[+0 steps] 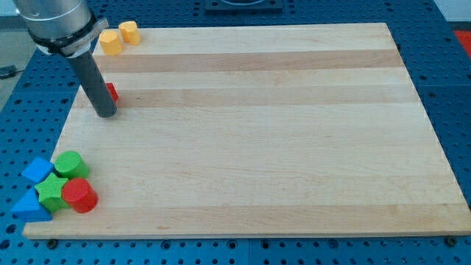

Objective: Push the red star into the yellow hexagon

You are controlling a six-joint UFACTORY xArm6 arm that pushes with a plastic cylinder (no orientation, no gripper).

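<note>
tip [106, 114] touches red star [112, 92], just behind it.

Place: a robot lab or test bench.
Work surface: a bare wooden board [257, 132] of pale glued strips.
Base: blue perforated metal table [449, 51] with regular holes, visible on all sides.
Equipment: a grey arm housing [55, 26], far left.
Props: small coloured plastic blocks [59, 188], near left.
</note>
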